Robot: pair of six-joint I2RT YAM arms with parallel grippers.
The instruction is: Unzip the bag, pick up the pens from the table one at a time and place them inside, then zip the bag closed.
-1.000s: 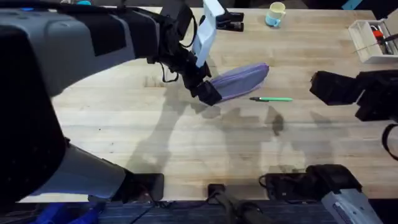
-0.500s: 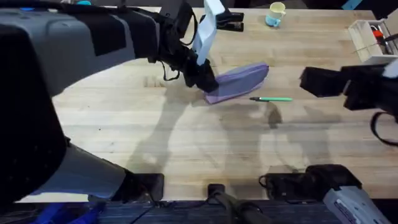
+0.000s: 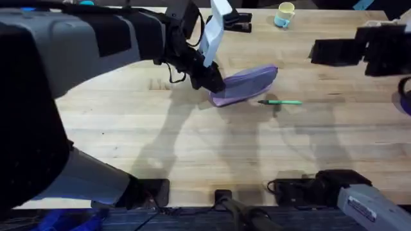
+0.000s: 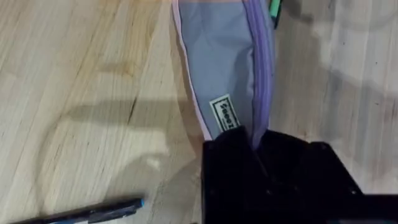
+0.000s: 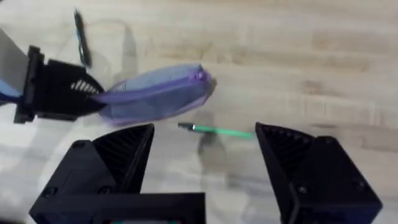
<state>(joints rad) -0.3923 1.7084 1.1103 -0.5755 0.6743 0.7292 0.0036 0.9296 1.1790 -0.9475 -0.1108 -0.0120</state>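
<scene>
The lavender bag [image 3: 249,81] lies mid-table, its zipper running along the top edge. My left gripper [image 3: 213,84] is shut on the bag's left end; in the left wrist view the black fingers [image 4: 267,177] pinch the fabric beside the zipper of the bag [image 4: 221,56]. The green pen [image 3: 281,102] lies just in front of the bag on the table [image 3: 192,147]. A dark pen [image 4: 87,213] lies beyond the bag's gripped end and appears again in the right wrist view [image 5: 79,36]. My right gripper [image 3: 321,51] hovers open and holds nothing, high to the right, looking down on the bag [image 5: 155,93] and the green pen [image 5: 217,130].
A black stapler [image 3: 235,22] and a small cup [image 3: 284,14] stand at the back edge. A white box [image 3: 379,40] with red-and-black markers sits at the back right, partly behind the right arm. The left arm fills the overhead view's left side.
The right gripper has moved toward the back of the table. The left gripper has closed in on the bag's left end and held there.
</scene>
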